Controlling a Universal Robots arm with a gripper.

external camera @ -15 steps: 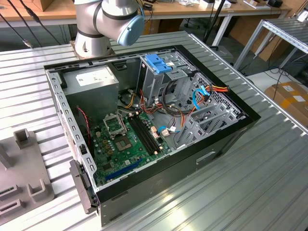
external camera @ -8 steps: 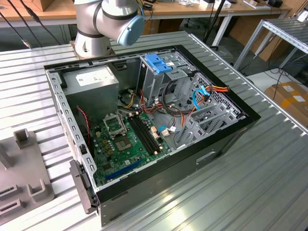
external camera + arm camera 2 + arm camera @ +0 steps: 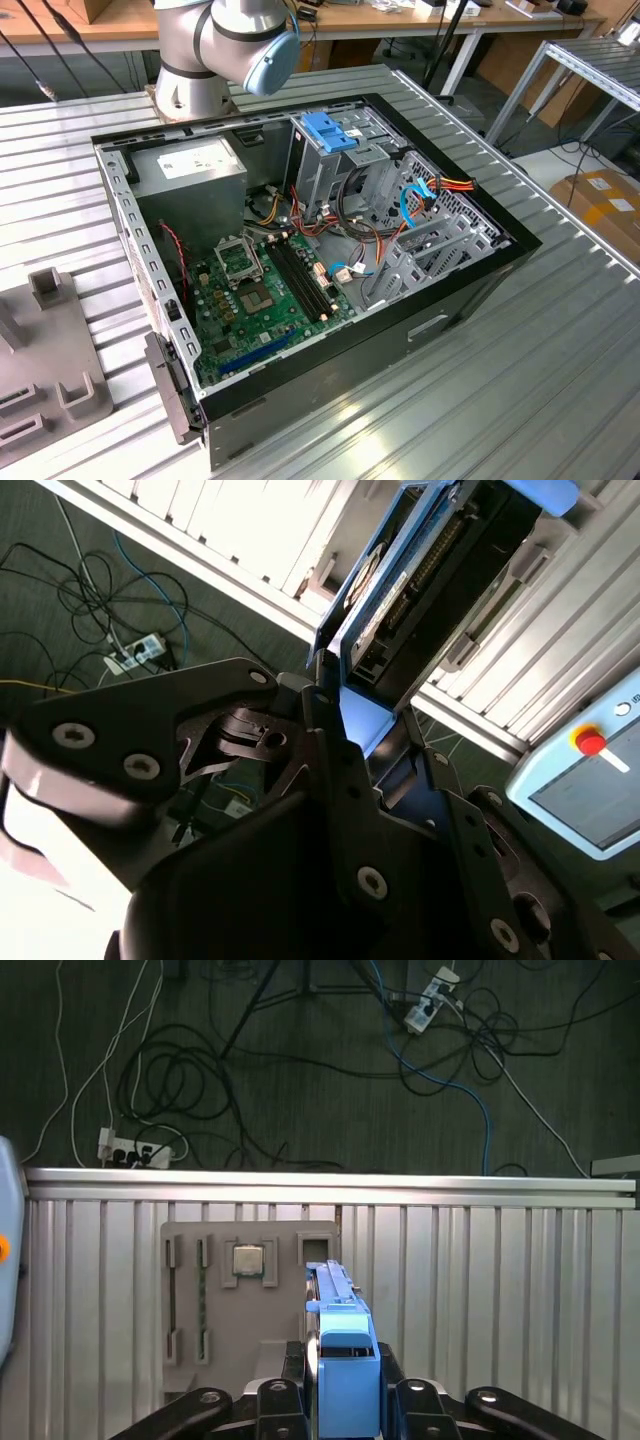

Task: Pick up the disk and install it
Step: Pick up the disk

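The disk (image 3: 340, 1360) is off the table, pinched edge-on in the gripper (image 3: 343, 1405). The dark fingers (image 3: 412, 1392) press on either side of its blue caddy. In the second wrist view the disk (image 3: 440, 570) juts out from the gripper (image 3: 350, 730), showing its dark body, its connector edge and the blue frame around them.

In the first wrist view the disk hangs over a grey plate (image 3: 280, 1310) lying on the ribbed metal table (image 3: 480, 1300). A square chip (image 3: 248, 1260) sits in one of the plate's recesses. Past the table edge, loose cables (image 3: 200, 1070) and a power strip (image 3: 430, 1005) lie on the dark floor. In the second wrist view a pendant (image 3: 590, 780) with a red button is also in sight.

In the exterior view an open case (image 3: 330, 385) lies on its side in the middle of the table (image 3: 500, 400). The plate (image 3: 40, 350) lies at about eight o'clock from it and the arm (image 3: 220, 40) stands at about eleven o'clock. Inside the case, the green board (image 3: 270, 290) fills the six to seven o'clock part and the power supply (image 3: 190, 170) sits at ten o'clock. A metal cage (image 3: 340, 170) topped by a blue bracket (image 3: 327, 130) stands at twelve o'clock.
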